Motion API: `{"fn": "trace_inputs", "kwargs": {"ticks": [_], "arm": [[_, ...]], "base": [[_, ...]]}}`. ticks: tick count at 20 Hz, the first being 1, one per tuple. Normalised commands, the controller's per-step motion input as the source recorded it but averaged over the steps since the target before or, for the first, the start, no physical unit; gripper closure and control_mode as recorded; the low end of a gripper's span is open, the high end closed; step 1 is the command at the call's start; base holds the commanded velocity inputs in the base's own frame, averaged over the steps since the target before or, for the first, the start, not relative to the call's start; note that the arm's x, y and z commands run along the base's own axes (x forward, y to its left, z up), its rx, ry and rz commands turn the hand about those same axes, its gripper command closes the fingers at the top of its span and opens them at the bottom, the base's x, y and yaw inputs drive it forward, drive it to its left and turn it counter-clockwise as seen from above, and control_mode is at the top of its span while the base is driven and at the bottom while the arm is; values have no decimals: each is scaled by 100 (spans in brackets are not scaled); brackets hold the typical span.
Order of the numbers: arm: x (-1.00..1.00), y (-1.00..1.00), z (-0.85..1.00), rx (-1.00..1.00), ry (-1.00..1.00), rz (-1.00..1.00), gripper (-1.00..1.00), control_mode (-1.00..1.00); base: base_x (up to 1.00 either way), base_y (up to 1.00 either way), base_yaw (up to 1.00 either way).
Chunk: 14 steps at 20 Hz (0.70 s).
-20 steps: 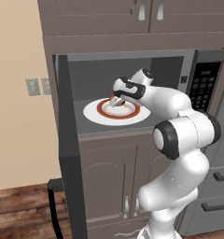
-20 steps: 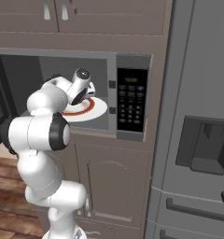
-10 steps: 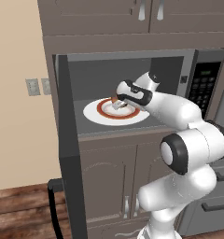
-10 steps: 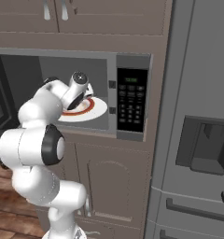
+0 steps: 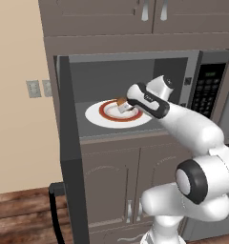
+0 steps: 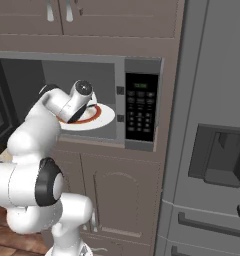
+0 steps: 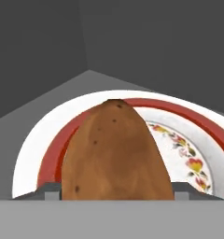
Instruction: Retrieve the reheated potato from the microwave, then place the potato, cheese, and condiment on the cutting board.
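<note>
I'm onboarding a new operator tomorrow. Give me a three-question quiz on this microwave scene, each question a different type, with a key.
1. True or false: the microwave door is closed.
2. What is the potato held above? A) bare microwave floor B) red-ringed plate C) wire rack
3. Fill in: the gripper jaws are ____ on either side of the potato.

Key: 1 false, the door stands open. 2 B. 3 closed on it.
</note>
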Motion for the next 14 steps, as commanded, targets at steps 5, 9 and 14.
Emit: {"fn": "trace_inputs", "kwargs": {"ticks": [5,9,14], "arm": [[-62,-4,33,0,0,0,100,-100],[-67,-4,28,0,0,0,100,-100],[-63,-5,31,0,3,-1,100,-100]], "base": [[0,0,0],[0,0,0],[0,0,0]]}}
